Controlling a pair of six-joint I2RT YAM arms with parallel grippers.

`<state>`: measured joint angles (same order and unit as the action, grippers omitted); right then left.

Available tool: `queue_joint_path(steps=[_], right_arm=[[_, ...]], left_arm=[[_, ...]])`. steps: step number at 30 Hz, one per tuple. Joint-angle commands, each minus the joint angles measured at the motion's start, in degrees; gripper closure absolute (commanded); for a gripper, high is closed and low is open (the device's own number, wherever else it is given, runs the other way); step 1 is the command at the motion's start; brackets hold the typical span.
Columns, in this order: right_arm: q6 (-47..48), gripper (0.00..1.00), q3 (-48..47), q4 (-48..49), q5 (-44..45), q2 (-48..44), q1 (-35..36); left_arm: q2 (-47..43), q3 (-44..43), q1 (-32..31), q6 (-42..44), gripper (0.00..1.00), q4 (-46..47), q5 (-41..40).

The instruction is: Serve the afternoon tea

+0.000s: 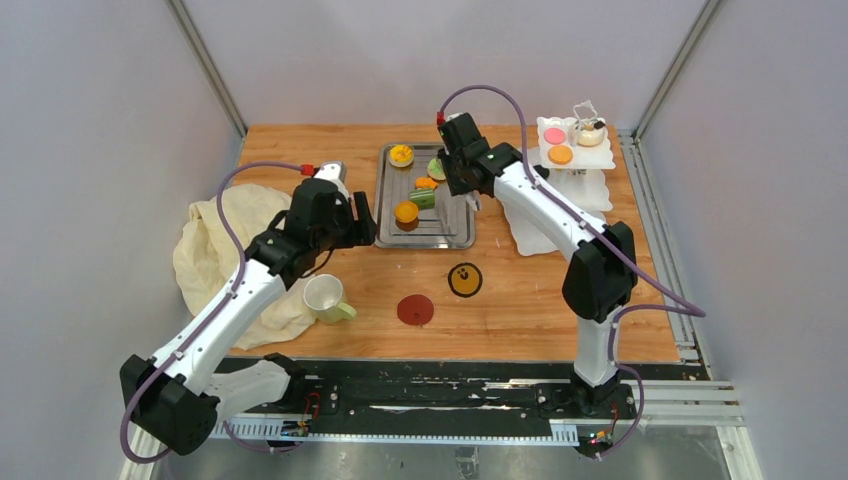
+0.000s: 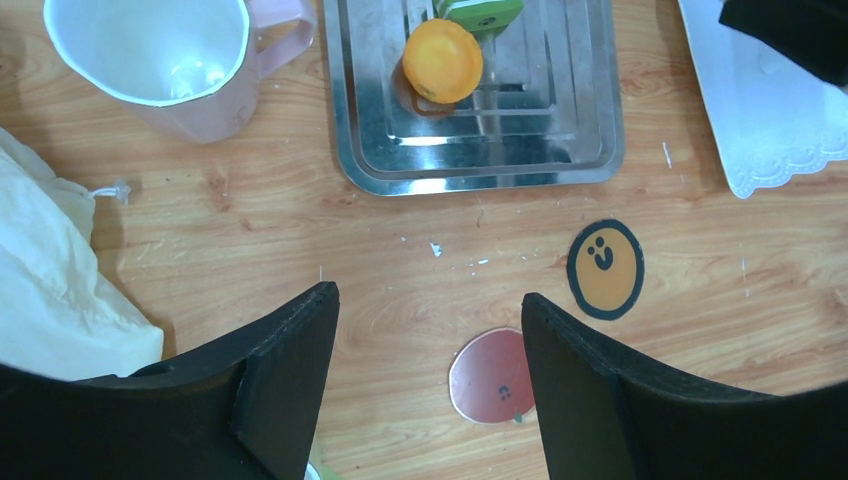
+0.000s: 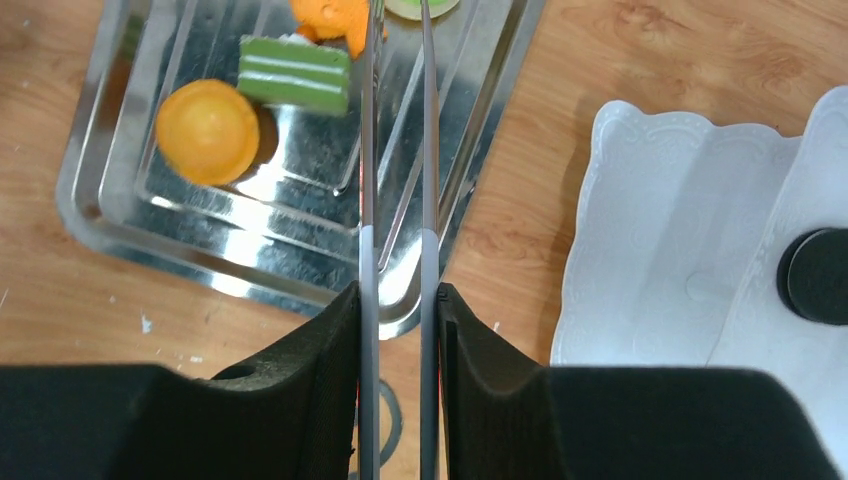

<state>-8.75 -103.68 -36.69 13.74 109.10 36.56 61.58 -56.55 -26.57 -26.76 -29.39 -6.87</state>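
Our right claw (image 3: 398, 295) grips the metal tongs (image 3: 370, 150); their long blades point straight at the green-topped round pastry (image 3: 325, 15), seemingly at the tips. Our left claw (image 2: 428, 300) gapes empty.

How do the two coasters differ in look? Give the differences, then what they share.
The orange coaster has a black rim; the red coaster has none. The orange one bears a smiling face; the red one only small marks. Both are round and lie flat on the table, bare.
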Motion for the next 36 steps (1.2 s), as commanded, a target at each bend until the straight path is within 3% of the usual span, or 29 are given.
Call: queue_joint_path(steps=[1,10,19,36], right_arm=[[-0.78,0.70,-5.97,0.57,0.04,3.41,-3.40],[-2.82,0.65,-12.65,-0.71,-5.69,11.33,-7.61],[-5.18,0.61,-11.77,1.69,-10.37,13.16,-9.02],[-9.03,0.61,-9.28,3.87,-12.25,14.76,-10.65]], left_arm=[[0.67,-1.50,0.59,1.55,0.28,2.32,1.24],[1.89,-1.54,0.63,1.71,0.28,2.60,1.45],[2.03,-1.56,0.64,1.89,0.28,2.51,0.83],[1.40,-0.78,0.75,1.71,0.28,2.49,0.11]])
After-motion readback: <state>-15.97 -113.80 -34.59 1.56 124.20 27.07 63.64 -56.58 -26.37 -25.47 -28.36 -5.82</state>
